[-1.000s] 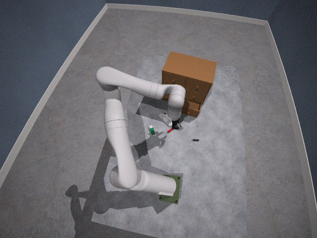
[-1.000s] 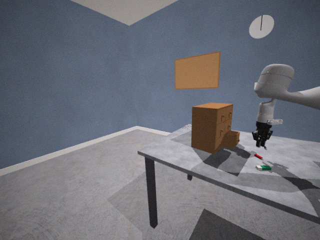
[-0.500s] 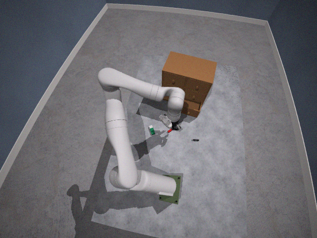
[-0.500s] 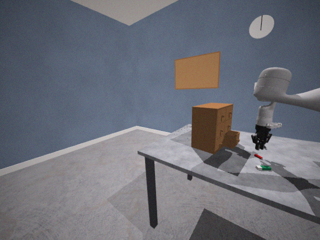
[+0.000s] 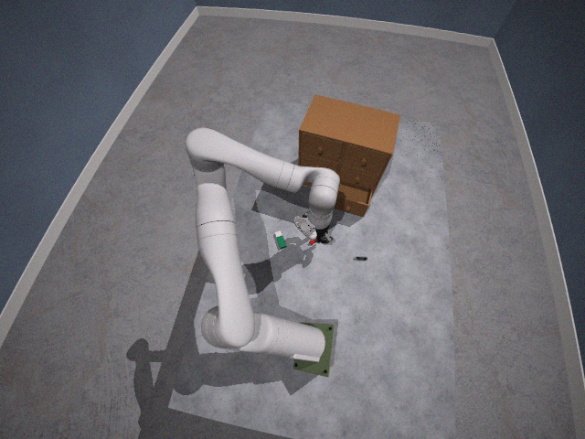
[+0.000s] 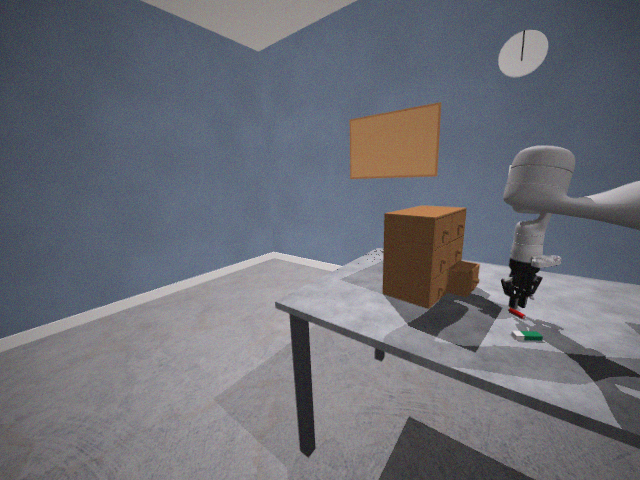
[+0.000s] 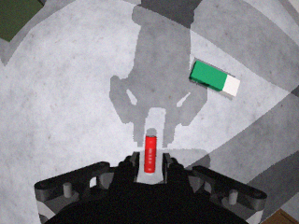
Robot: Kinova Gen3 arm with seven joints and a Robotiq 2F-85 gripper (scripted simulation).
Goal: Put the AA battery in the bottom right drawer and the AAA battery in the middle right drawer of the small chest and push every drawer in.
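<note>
The red battery (image 5: 313,241) (image 6: 516,313) (image 7: 149,154), the larger one and apparently the AA, lies on the table. My gripper (image 5: 324,238) (image 6: 518,304) (image 7: 150,161) is partly open and empty, pointing down just above it; in the wrist view the battery shows between the fingertips, touching neither. The smaller black battery (image 5: 360,258), apparently the AAA, lies on the table to the right in the top view. The chest (image 5: 352,123) (image 6: 408,253) stands upright. Its bottom right drawer (image 5: 357,208) (image 6: 463,279) is pulled out; the middle right drawer (image 5: 367,179) looks shut. The arm hides part of the fronts.
A green and white eraser-like block (image 5: 281,240) (image 6: 531,335) (image 7: 208,76) lies on the table left of the red battery in the top view. The open drawer juts toward the gripper's side. The arm's green base plate (image 5: 328,347) (image 7: 16,16) is at the table's near part.
</note>
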